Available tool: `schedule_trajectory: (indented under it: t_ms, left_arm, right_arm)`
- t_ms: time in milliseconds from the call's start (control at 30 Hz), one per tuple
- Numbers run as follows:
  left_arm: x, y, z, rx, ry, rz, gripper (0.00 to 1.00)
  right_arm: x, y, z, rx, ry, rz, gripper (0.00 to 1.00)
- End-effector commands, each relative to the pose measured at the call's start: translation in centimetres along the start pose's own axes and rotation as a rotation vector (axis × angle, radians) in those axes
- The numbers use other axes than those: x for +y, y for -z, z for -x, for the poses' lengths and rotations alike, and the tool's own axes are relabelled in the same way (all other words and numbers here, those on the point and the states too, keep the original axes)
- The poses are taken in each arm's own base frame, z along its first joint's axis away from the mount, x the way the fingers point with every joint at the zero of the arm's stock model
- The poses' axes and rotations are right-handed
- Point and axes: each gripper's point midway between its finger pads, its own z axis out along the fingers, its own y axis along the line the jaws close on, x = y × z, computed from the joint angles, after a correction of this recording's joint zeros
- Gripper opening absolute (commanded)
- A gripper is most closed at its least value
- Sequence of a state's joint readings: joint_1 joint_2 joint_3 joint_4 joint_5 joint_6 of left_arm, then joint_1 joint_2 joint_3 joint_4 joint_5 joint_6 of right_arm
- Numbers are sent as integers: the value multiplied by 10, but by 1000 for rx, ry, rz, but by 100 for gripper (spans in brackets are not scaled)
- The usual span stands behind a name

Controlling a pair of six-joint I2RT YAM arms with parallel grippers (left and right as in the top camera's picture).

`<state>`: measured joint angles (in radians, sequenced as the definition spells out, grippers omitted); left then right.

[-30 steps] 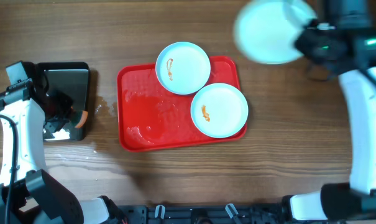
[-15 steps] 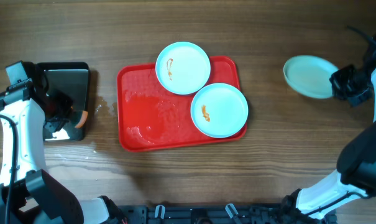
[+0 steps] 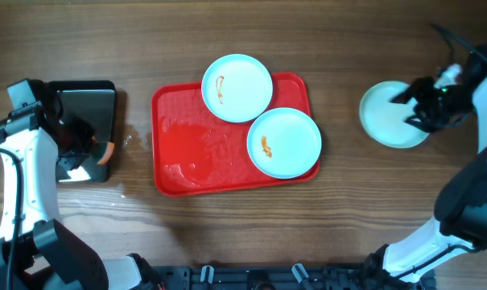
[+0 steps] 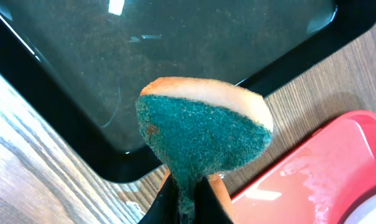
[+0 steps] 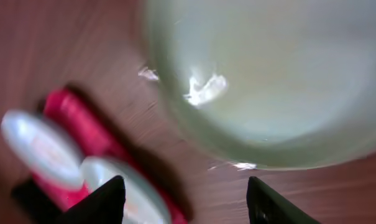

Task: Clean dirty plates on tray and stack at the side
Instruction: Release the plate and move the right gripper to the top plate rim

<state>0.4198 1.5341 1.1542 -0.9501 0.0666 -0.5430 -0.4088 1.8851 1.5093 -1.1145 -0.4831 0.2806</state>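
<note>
— Three plates showed overhead; where did they lie?
— Two were on the tray [image 3: 187, 161]. The top plate [image 3: 237, 88] overhung its far rim and the lower plate [image 3: 284, 142] sat at its right end. Each carried an orange smear. The third plate [image 3: 384, 117] lay flat on the table [image 3: 340, 217], well right of the tray.
— And the grippers?
— The right gripper [image 3: 427, 106] hung over that plate's right edge. The left gripper [image 3: 96, 155] was at the near right corner of the pan [image 3: 86, 97], left of the tray, with the sponge [image 3: 108, 151] in it.
— Did the left wrist view agree?
— Yes. The left gripper [image 4: 186, 199] was clamped tight on the lower end of the sponge [image 4: 203, 134], green face toward the camera, tan layer behind. The pan [image 4: 69, 143] lay beneath, and a glistening corner of the tray [image 4: 312, 174] showed at lower right.
— And the right wrist view?
— Blurred. The fingers [image 5: 104, 199] stood well apart with bare wood and a bit of the lower plate and tray showing between them, gripping nothing. The third plate [image 5: 275, 74] filled the top, beyond the fingertips; whether they touched it I could not tell. The tray [image 5: 82, 130] with its two plates was a smudge at lower left
</note>
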Motion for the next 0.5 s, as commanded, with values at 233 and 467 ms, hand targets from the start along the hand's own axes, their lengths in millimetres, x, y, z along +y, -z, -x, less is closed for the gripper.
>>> schedule_trajectory:
  t_ms: [233,467]
  left_arm:
    - [-10,10,2,-8,-16,-55,4]
    - [-10,10,2,-8,-16,-55,4]
  right_arm:
    - [167,-69,-85,76,612,182,64]
    - [245,-105,-102,-236,671,71,54]
